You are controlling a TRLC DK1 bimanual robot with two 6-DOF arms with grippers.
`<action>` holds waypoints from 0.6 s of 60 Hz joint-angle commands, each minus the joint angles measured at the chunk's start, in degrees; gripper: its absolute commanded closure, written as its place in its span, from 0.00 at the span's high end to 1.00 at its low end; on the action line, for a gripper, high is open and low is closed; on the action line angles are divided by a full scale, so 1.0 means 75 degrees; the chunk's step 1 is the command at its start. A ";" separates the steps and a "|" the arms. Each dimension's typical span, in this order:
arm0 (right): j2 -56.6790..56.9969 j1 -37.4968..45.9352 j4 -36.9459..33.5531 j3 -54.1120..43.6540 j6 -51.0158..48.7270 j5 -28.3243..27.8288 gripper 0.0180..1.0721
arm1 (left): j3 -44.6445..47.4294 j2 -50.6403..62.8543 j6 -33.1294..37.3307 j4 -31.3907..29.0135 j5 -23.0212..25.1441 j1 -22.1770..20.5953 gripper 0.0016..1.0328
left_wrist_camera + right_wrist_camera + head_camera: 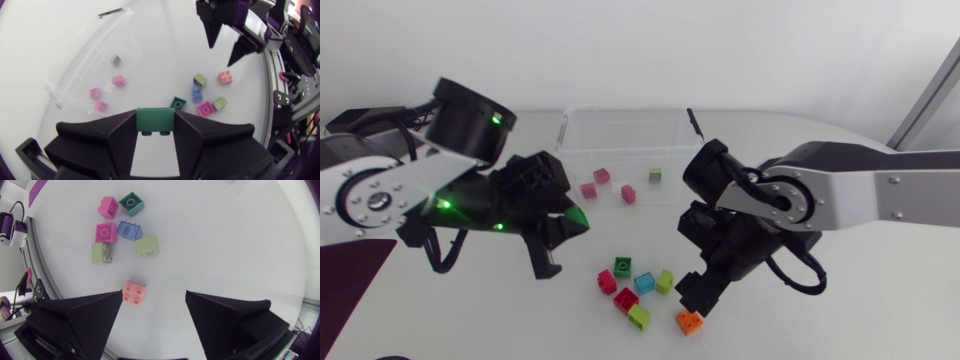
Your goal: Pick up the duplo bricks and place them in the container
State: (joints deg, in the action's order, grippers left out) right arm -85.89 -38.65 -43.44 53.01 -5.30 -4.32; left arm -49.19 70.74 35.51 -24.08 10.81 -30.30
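The left gripper (155,131) is pinching a green brick (155,121) between its two broad matte wedge fingers, gripped from both sides, with a smooth side of the brick facing the left wrist camera; in the head view the same brick (577,215) is showing only as a green tip at the fingers' end, hanging above the white table (840,320) just beside the container (620,125).

The container is sitting at the table's far side, a clear thin-walled plastic box with a rectangular rim; three pink bricks (603,177) and one small green one (655,175) are lying on its floor.

The right gripper (153,315) is standing wide open and holding nothing; its textured black fingers are framing a salmon-orange brick (134,292) with four round studs, which is lying just ahead of one fingertip, and I cannot tell whether it is touching it.

Beyond it, the loose bricks (129,229) are lying in a tight cluster: two pink, one dark green, one translucent blue and two pale green, some tipped on their sides; the head view is showing them between the two grippers.

A band of smooth white table is separating this cluster from the container; the right wrist view is showing the table's railed edge close behind the gripper.
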 commanded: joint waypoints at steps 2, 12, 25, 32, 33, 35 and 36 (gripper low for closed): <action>-0.0420 -0.0143 0.0085 -0.0201 0.0273 -0.0046 0.86 | -0.0449 -0.0127 -0.0340 0.0163 -0.0023 0.0232 0.30; -0.0912 -0.0389 0.0343 -0.0330 0.0379 -0.0081 0.86 | -0.0590 -0.0139 -0.0820 0.1124 -0.0023 0.0373 0.30; -0.1322 -0.0588 0.0460 -0.0377 0.0379 -0.0092 0.86 | -0.0883 0.0236 -0.1160 0.2237 -0.0187 0.0525 0.31; -0.1474 -0.0659 0.0577 -0.0389 0.0379 -0.0092 0.81 | -0.1082 0.0705 -0.1371 0.2835 -0.0281 0.0759 0.31; -0.1486 -0.0659 0.0577 -0.0389 0.0379 -0.0092 0.81 | -0.1082 0.0716 -0.1383 0.2858 -0.0281 0.0759 0.31; -0.1556 -0.0682 0.0636 -0.0401 0.0379 -0.0081 0.77 | -0.1094 0.0857 -0.1394 0.3128 -0.0351 0.0795 0.31; -0.1568 -0.0694 0.0636 -0.0401 0.0379 -0.0081 0.75 | -0.1117 0.0951 -0.1394 0.3257 -0.0422 0.0806 0.31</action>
State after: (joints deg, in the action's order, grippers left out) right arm -96.01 -43.18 -39.05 51.35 -4.03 -4.73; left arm -55.79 75.05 26.79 -1.98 8.51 -24.97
